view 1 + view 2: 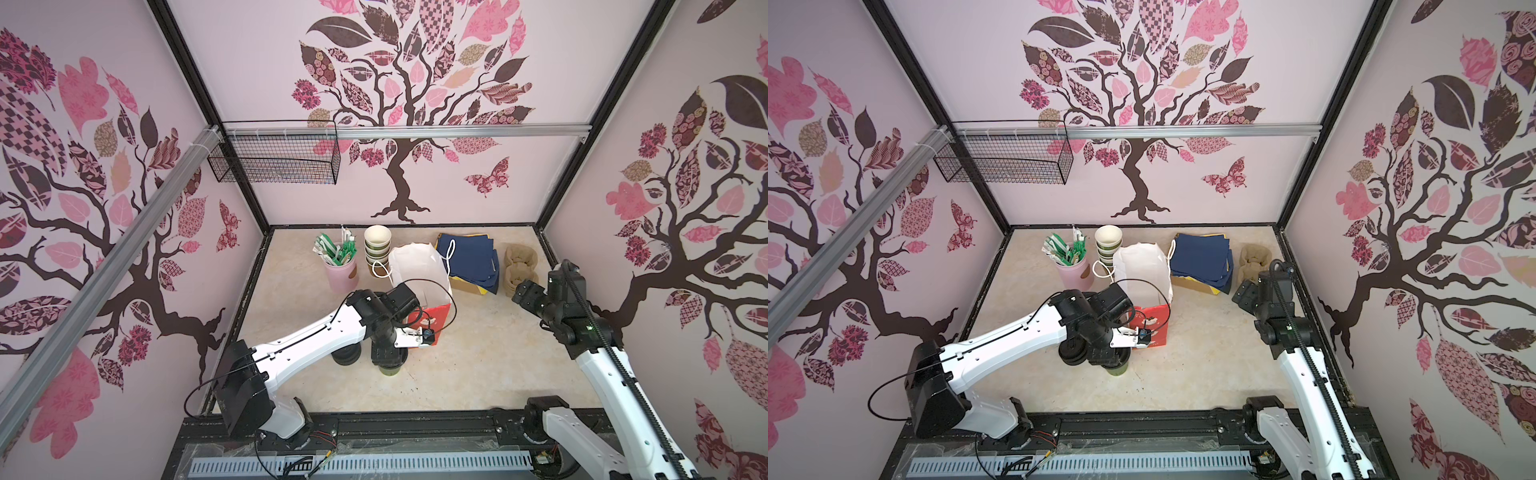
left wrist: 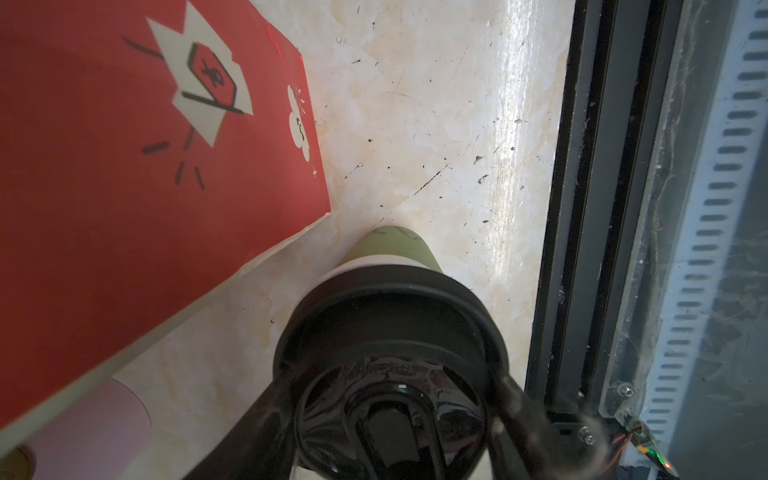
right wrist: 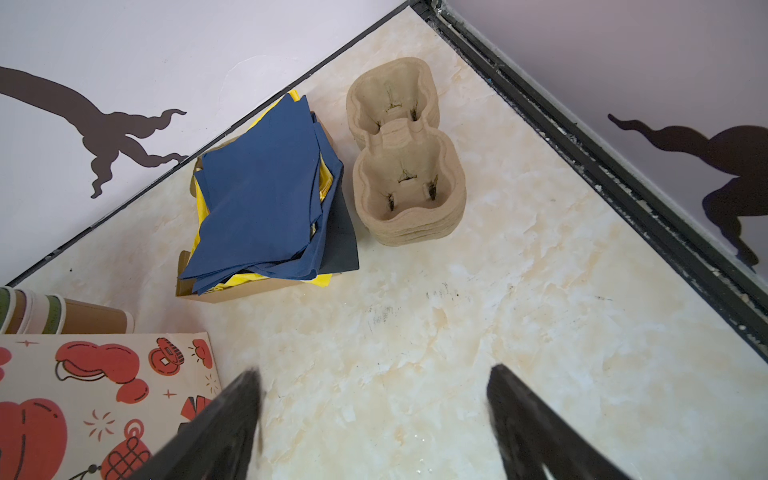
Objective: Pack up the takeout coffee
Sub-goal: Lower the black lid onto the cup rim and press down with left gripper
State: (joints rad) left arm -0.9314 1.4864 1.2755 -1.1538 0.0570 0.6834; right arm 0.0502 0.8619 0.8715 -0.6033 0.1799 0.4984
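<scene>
Right now my left claw [image 2: 390, 370] is set down over the takeout coffee: a green paper cup [image 2: 386, 245] under a black sip lid [image 2: 390, 307]. My fingers [image 2: 513, 411] rest against opposite sides of the lid, spread about as wide as the lid itself, so I have it gripped at the top. The cup stands upright on the tabletop [image 1: 478, 353], close to the bottom corner of the paper bag [image 2: 145, 166].

In both top views the bag [image 1: 419, 270] stands open, white inside and red on its front. My own arm covers its lower part, so I cannot tell what is in it. A squat stack of black lids [image 1: 345, 357] sits just beside the cup.

At the back, a pink cup [image 1: 341, 276] holds green-and-white wrapped straws [image 1: 334, 249]. Next to it stands a nested stack of paper cups [image 1: 377, 245]. A shallow cardboard box [image 3: 216, 293] holds blue and yellow napkins [image 3: 266, 199], and beside it lies a stack of pulp two-cup carriers [image 3: 405, 166].

My right claw [image 3: 374, 390] hangs above bare tabletop with its fingers wide apart, holding nothing.
</scene>
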